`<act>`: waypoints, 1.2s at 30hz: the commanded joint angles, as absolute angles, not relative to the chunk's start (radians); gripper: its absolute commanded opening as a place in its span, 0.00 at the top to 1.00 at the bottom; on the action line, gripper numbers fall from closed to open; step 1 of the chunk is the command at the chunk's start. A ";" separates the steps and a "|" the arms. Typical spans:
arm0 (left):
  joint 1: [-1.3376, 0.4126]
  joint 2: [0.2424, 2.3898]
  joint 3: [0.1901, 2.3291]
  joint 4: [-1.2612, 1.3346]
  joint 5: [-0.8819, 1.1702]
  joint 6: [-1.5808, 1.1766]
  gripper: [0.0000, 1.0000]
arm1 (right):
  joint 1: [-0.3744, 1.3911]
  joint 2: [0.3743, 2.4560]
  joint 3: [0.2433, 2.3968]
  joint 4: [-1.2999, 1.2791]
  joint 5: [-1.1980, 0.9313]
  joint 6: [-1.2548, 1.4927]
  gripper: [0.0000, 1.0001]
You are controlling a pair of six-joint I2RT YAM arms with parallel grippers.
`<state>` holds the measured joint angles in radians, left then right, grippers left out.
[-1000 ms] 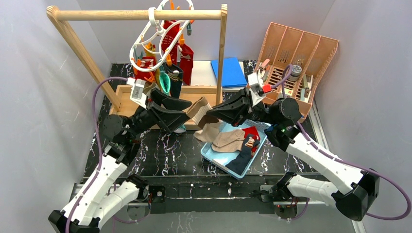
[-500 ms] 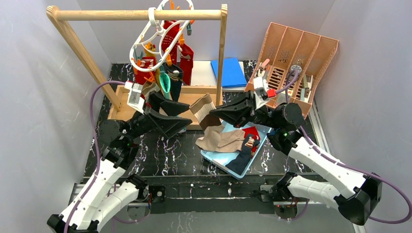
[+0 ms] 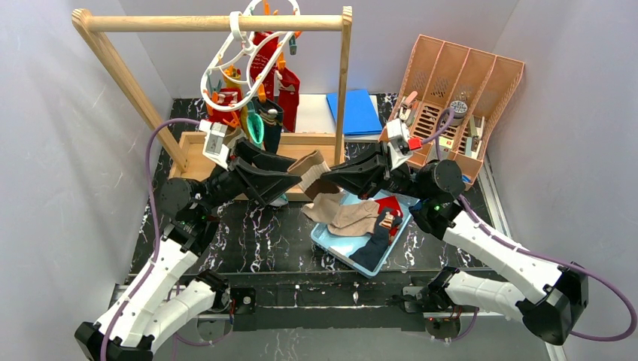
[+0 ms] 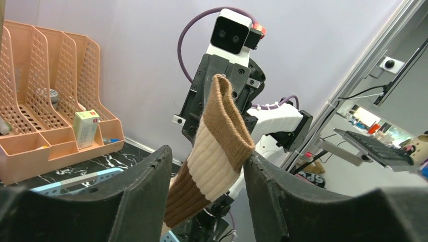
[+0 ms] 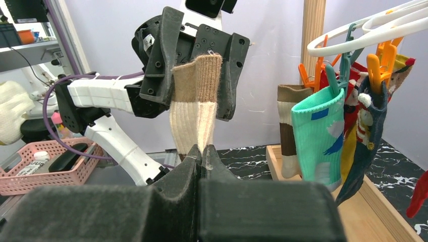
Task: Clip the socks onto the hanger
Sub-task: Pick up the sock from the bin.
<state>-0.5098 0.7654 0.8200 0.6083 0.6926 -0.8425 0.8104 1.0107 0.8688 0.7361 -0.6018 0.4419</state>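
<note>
Just below the hanger (image 3: pixel 214 64), to its right, the right gripper (image 5: pixel 202 151) is pressed shut on the upper part of a brown-and-cream sock (image 4: pixel 217 151) and holds it upright, likely to offer the cuff for a handover. The left gripper (image 4: pixel 207 169) stands spread, one finger either side of that cuff, not yet closed on it

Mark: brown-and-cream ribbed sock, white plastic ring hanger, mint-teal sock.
Brown-and-cream ribbed sock (image 4: pixel 218 151): left wrist view, cream band.
White plastic ring hanger (image 5: pixel 343 44): right wrist view, lower rim.
Mint-teal sock (image 5: pixel 313 136): right wrist view, body.
</note>
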 commanded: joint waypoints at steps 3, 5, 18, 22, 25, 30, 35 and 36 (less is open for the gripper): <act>-0.517 0.757 0.840 0.667 0.711 -0.841 0.60 | 0.823 1.013 0.862 0.793 -0.584 0.448 0.99; -0.517 0.758 0.836 0.676 0.711 -0.839 0.67 | 0.826 1.020 0.864 0.782 -0.591 0.446 0.99; -0.525 0.625 0.846 0.190 0.818 -0.179 1.00 | 0.836 0.883 1.029 0.137 -0.576 0.267 0.39; -0.526 0.573 0.867 -0.023 0.867 0.094 1.00 | 0.836 0.859 1.157 -0.096 -0.503 0.209 0.33; -0.534 0.577 0.895 -0.134 0.870 0.215 1.00 | 0.836 0.968 1.346 -0.332 -0.448 0.189 0.32; -0.534 0.580 0.930 -0.225 0.879 0.342 1.00 | 0.836 1.129 1.537 -0.528 -0.537 0.173 0.33; -0.534 0.576 0.959 -0.296 0.858 0.409 1.00 | 0.871 1.246 1.595 -0.564 -0.604 0.190 0.36; -0.534 0.574 0.959 -0.297 0.857 0.410 1.00 | 0.884 1.255 1.598 -0.559 -0.602 0.201 0.36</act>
<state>-0.5278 0.5831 0.9257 -0.2661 0.8528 0.3721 0.8474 1.2514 1.5253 -0.5438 -0.5663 0.1867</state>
